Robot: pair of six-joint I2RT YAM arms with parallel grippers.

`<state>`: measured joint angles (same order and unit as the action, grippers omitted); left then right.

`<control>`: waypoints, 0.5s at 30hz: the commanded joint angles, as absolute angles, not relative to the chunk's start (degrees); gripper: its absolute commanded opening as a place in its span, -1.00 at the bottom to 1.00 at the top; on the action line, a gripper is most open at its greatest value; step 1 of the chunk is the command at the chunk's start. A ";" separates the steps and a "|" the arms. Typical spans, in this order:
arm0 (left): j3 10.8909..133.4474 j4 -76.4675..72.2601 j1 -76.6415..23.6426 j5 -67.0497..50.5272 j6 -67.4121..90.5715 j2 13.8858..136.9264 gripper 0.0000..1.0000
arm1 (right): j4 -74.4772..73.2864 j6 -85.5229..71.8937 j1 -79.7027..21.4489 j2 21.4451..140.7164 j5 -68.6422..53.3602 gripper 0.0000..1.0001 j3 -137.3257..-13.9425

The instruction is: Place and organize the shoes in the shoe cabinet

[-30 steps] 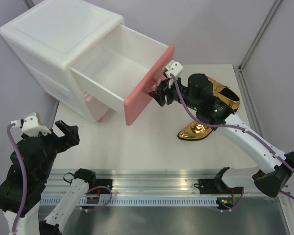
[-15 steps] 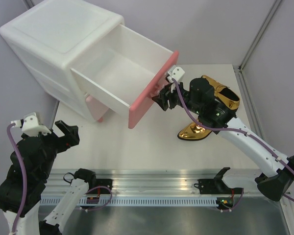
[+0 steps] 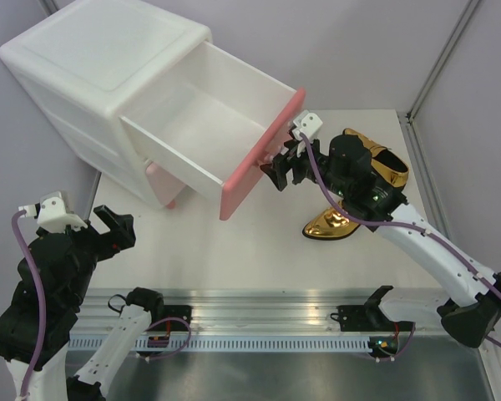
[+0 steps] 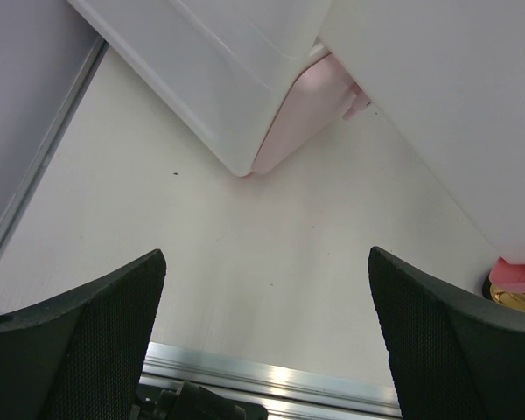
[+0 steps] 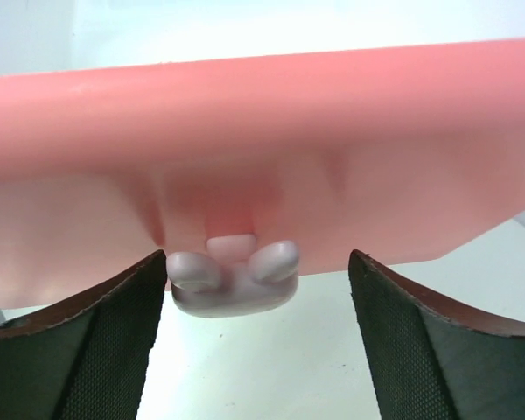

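The right tool (image 3: pixel 280 171) is sitting wide open at the bunny knob (image 5: pixel 234 278), spread either side of it without touching and gripping nothing. The shoe cabinet (image 3: pixel 108 75) is standing at the far left of the bench (image 3: pixel 250 251), its upper drawer (image 3: pixel 192 125) hanging well out and empty. Two gold shoes (image 3: pixel 377 163) are lying just right of it. Backing straight off should avoid nudging the drawer. The left tool (image 4: pixel 264 262) is hovering open and empty. No writing is showing
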<state>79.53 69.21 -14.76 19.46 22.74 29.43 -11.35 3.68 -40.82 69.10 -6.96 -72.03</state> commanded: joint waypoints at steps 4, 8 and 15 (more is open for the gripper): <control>80.33 67.68 -14.94 20.30 22.85 30.32 0.99 | -10.63 2.55 -40.43 66.10 -5.10 0.88 -74.88; 80.86 67.41 -14.94 20.13 22.76 30.85 1.00 | -13.70 1.41 -40.43 64.87 -4.49 0.90 -76.99; 81.39 66.71 -14.94 18.90 23.29 31.46 0.99 | -21.17 -1.39 -40.52 60.04 3.67 0.93 -80.51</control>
